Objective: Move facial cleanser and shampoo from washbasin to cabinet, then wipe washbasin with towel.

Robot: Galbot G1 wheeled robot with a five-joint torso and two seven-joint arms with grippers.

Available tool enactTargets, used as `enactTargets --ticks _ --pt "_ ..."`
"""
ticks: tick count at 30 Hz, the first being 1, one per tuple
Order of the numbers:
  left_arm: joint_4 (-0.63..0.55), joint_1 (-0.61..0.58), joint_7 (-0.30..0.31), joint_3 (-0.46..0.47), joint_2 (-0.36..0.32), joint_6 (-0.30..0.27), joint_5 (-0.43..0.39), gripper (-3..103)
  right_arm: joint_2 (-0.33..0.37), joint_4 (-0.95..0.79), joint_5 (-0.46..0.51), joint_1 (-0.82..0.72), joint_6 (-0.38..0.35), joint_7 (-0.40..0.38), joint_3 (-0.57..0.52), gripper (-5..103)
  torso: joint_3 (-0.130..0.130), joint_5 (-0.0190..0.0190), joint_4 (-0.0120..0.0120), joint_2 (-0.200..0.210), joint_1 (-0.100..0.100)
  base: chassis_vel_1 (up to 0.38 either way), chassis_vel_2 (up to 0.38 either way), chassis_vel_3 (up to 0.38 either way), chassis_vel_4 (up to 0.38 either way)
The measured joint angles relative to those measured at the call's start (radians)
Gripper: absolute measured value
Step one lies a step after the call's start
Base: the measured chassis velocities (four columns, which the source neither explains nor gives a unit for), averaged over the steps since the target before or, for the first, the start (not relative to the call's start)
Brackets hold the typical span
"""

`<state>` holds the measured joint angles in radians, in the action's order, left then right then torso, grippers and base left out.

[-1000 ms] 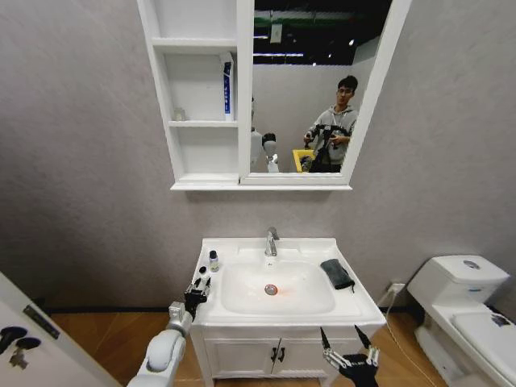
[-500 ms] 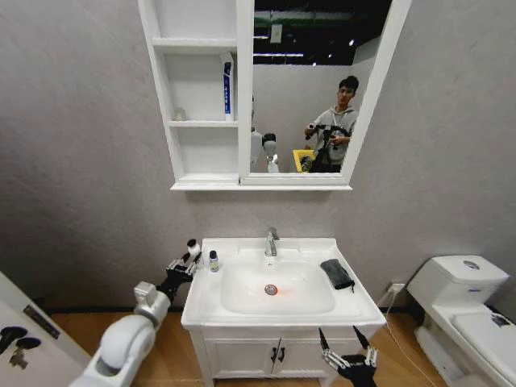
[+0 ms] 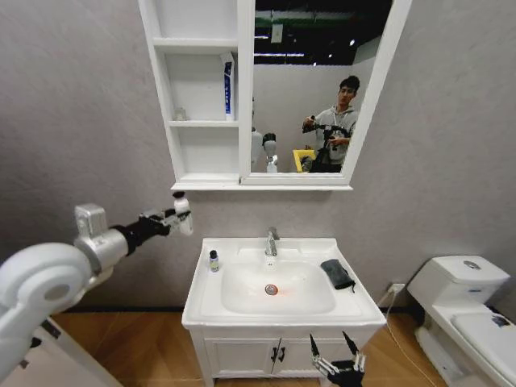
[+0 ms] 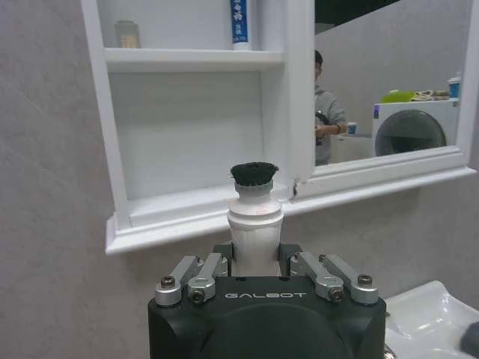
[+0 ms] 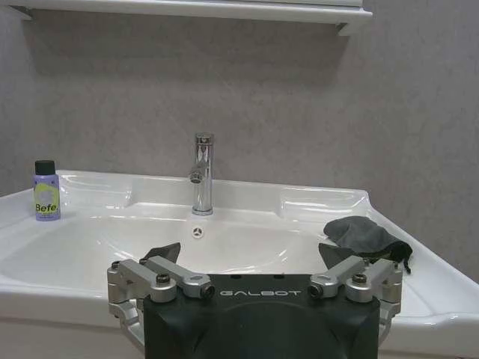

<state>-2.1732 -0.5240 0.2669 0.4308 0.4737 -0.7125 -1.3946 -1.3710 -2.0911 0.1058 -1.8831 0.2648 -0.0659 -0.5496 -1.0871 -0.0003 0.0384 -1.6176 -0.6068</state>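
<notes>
Bottle (image 3: 182, 214) gripped in left hand (image 3: 178, 216) has risen from washbasin (image 3: 211, 297) toward cabinet (image 3: 201, 153); right hand (image 3: 335, 356) open.

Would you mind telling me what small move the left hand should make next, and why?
Probably carry the white bottle forward and up onto the cabinet's bottom shelf. The left hand is shut on the bottle, just below and left of the cabinet; the shelf looks bare.

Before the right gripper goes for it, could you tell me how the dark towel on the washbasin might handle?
The towel lies crumpled on the washbasin rim, so it is probably floppy and light. It may sag from a pinch and slide easily on glossy ceramic.
</notes>
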Motion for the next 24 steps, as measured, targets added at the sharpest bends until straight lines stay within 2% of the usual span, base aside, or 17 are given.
enactTargets --ticks 1,3,4,6,7,9,11,12,15,16,19,20,24 --pt "0.000 0.000 0.000 0.000 0.000 0.000 0.000 31 0.000 0.000 0.000 0.000 0.000 0.000 0.000 100 0.000 0.0000 0.0000 0.000 0.000 0.000 0.000 0.000 0.000" --pt "0.059 0.188 0.062 -0.132 0.010 -0.023 -0.050 31 -0.002 0.005 0.000 0.002 0.001 -0.001 -0.001 100 0.000 0.0006 -0.0002 0.000 0.000 0.000 0.000 0.000 0.000" --pt "0.059 0.188 0.062 -0.132 0.010 -0.023 -0.050 31 -0.002 0.005 0.000 0.002 0.001 -0.001 -0.001 100 0.000 0.0006 -0.0002 0.000 0.000 0.000 0.000 0.000 0.000" --pt "0.113 0.332 0.111 -0.263 0.048 -0.031 -0.074 31 -0.003 0.009 0.000 0.005 0.001 -0.001 0.000 100 0.000 0.0001 0.0001 0.000 0.000 0.000 0.000 0.000 0.000" --pt "0.113 0.332 0.111 -0.263 0.048 -0.031 -0.074 31 -0.003 0.009 0.000 0.005 0.001 -0.001 0.000 100 0.000 0.0001 0.0001 0.000 0.000 0.000 0.000 0.000 0.000" --pt "0.161 0.430 0.142 -0.356 0.092 -0.031 -0.071 31 -0.003 0.014 0.001 0.009 0.001 -0.001 -0.001 100 0.000 0.0003 0.0000 0.000 0.000 0.000 0.000 0.000 0.000" --pt "0.177 0.463 0.150 -0.383 0.109 -0.031 -0.065 31 -0.003 0.016 0.002 0.009 0.001 -0.001 -0.002 100 0.000 0.0003 0.0003 0.000 0.000 0.000 0.000 0.000 0.000" --pt "0.221 0.520 0.157 -0.434 0.143 -0.031 -0.026 31 -0.001 0.018 0.006 0.011 0.001 -0.001 -0.005 100 0.000 0.0007 0.0000 0.000 0.000 0.000 0.000 0.000 0.000" --pt "0.310 0.602 0.164 -0.498 0.214 -0.030 0.052 31 0.006 0.025 0.016 0.013 0.001 -0.001 -0.013 100 0.000 0.0003 0.0001 0.000 0.000 0.000 0.000 0.000 0.000" --pt "0.310 0.602 0.164 -0.498 0.214 -0.030 0.052 31 0.006 0.025 0.016 0.013 0.001 -0.001 -0.013 100 0.000 0.0003 0.0001 0.000 0.000 0.000 0.000 0.000 0.000" --pt "0.417 0.668 0.167 -0.558 0.282 -0.028 0.118 31 0.013 0.034 0.023 0.016 0.003 -0.001 -0.019 100 0.000 0.0005 0.0002 0.000 0.000 0.000 0.000 0.000 0.000" --pt "0.417 0.668 0.167 -0.558 0.282 -0.028 0.118 31 0.013 0.034 0.023 0.016 0.003 -0.001 -0.019 100 0.000 0.0005 0.0002 0.000 0.000 0.000 0.000 0.000 0.000" --pt "0.528 0.718 0.164 -0.612 0.351 -0.027 0.186 30 0.016 0.040 0.030 0.026 0.003 -0.001 -0.024 100 0.000 0.0005 0.0000 0.000 0.000 0.000 0.000 0.000 0.000"
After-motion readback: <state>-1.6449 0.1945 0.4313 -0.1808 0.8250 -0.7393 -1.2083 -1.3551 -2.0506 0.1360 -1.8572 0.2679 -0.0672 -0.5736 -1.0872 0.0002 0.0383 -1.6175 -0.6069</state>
